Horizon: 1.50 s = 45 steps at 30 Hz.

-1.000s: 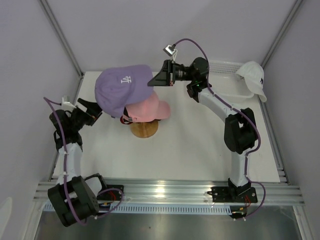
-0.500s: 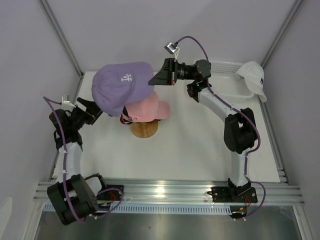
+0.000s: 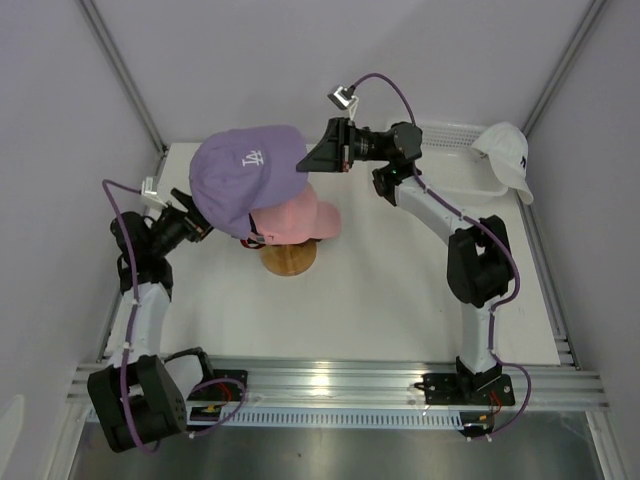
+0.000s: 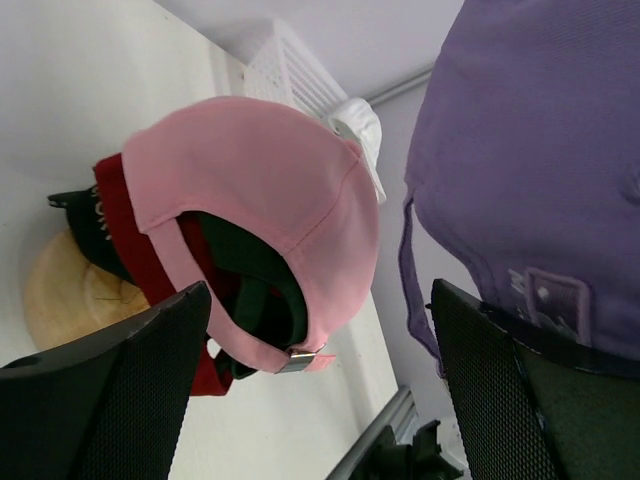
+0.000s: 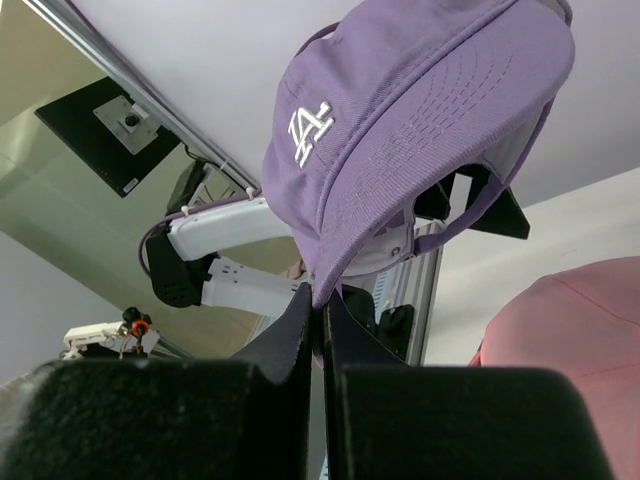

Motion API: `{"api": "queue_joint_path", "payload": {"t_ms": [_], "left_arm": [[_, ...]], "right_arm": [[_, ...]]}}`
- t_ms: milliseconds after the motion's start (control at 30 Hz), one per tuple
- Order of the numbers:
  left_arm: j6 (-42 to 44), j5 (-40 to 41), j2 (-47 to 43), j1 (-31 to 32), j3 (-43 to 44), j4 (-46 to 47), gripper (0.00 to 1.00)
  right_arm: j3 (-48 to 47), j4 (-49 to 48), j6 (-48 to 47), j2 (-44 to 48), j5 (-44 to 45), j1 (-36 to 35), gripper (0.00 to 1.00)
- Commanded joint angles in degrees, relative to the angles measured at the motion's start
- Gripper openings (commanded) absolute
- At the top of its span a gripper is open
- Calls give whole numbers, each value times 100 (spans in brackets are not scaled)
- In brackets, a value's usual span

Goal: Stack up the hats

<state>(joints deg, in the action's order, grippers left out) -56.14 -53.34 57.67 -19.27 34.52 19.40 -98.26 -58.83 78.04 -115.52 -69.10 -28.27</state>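
The lavender cap (image 3: 245, 172) hangs in the air above and left of the wooden stand (image 3: 288, 257). My right gripper (image 3: 308, 160) is shut on its brim edge; the right wrist view shows the fingers pinching the brim (image 5: 322, 298). The pink cap (image 3: 295, 216) tops the stack on the stand, with the red cap (image 4: 125, 220) and the black cap (image 4: 245, 275) under it. My left gripper (image 3: 198, 222) is wide open at the lavender cap's back; its strap (image 4: 545, 300) lies against one finger (image 4: 490, 390). The white cap (image 3: 508, 152) rests on the basket.
A white mesh basket (image 3: 450, 133) stands at the back right of the table. Metal frame posts run along both back corners. An aluminium rail (image 3: 330, 375) crosses the near edge by the arm bases.
My left arm has moved right and closer under the back of the lavender cap. The cap has lifted and shifted a little; the right gripper keeps hold of the brim.
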Motion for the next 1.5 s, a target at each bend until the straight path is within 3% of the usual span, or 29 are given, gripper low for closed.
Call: {"api": "queue_joint_path", "payload": {"t_ms": [0,100,233,467,567,633,667,733,867,933,1100,1167,1300,1467], "left_arm": [[-29,-80,139,248,292,354,93],[-29,-62,210,318,301,319,89],[-125,17,271,318,292,266,77],[-863,-474,263,318,151,1232,68],[-838,-476,52,318,177,1085,51],[-470,-327,-149,318,326,369,29],[-216,-187,-212,318,518,-116,1],[567,550,-396,318,817,-1535,1],[1359,1702,-642,318,1284,-2911,1],[1588,2064,-704,318,1529,-3256,1],[1895,2275,-608,511,2118,-3695,1],[2115,2670,-494,897,2330,-3995,1],[2590,3110,67,1539,3023,-4611,1],[2599,3163,315,1733,3210,-4656,1]], "right_arm": [[-53,-331,27,-5,19,-91,0],[-53,-349,27,-14,37,-100,0],[-88,-629,246,-93,55,-161,0],[-97,-938,475,-216,98,-231,0],[-106,-859,397,-278,125,-223,0],[-88,-596,152,-286,134,-188,0],[-71,-447,28,-278,134,-170,0],[17,159,-514,-182,169,-39,0],[429,1073,-1324,73,397,409,0],[702,1199,-1301,126,503,681,0],[1369,515,-862,48,801,1069,0],[1835,154,-634,30,933,1209,0],[2547,-1708,464,-119,1232,1446,0],[2689,-2467,1328,-479,1346,1526,0]]}}
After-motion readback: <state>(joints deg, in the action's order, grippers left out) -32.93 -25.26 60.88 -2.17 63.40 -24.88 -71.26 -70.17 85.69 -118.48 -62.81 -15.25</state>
